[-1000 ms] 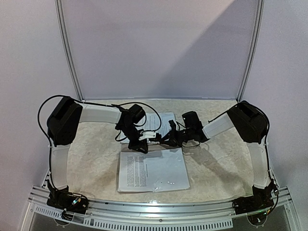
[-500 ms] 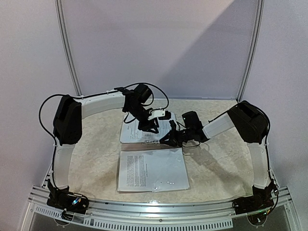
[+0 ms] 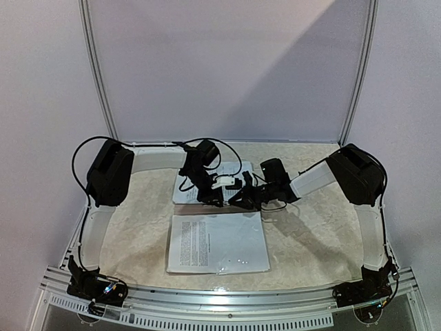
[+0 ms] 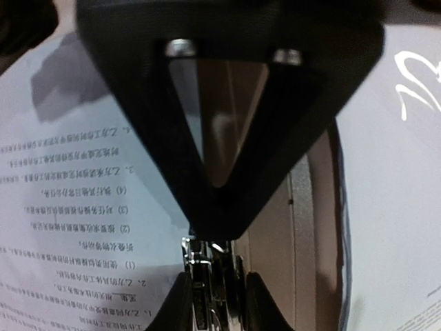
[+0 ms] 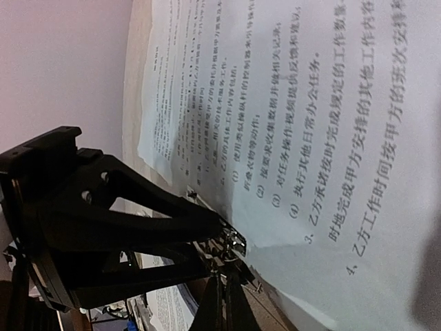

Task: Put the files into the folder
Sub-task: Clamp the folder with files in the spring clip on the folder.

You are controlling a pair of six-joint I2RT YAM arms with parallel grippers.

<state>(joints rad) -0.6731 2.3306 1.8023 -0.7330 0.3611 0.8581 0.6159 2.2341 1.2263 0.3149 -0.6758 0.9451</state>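
Note:
The folder lies open and mostly under the files; its tan-brown card (image 4: 303, 227) shows beside the spine. One printed sheet (image 3: 217, 243) lies on the near leaf, another (image 3: 200, 186) on the far leaf. The text also shows in the left wrist view (image 4: 83, 207) and the right wrist view (image 5: 310, 124). My left gripper (image 3: 220, 198) is at the spine, its fingers (image 4: 182, 307) slightly open on either side of the metal clip (image 4: 213, 276). My right gripper (image 3: 238, 200) meets it from the right, its fingers (image 5: 219, 303) pressed together at the same clip (image 5: 233, 243).
The marbled tabletop (image 3: 138, 227) shows around the folder. A grey back panel (image 3: 227, 69) with metal posts stands behind it. The metal rail (image 3: 227, 296) runs along the near edge. Both arms crowd the middle above the spine.
My left gripper lifted away from the spine toward the back, then came down again onto the clip. The right arm has not moved.

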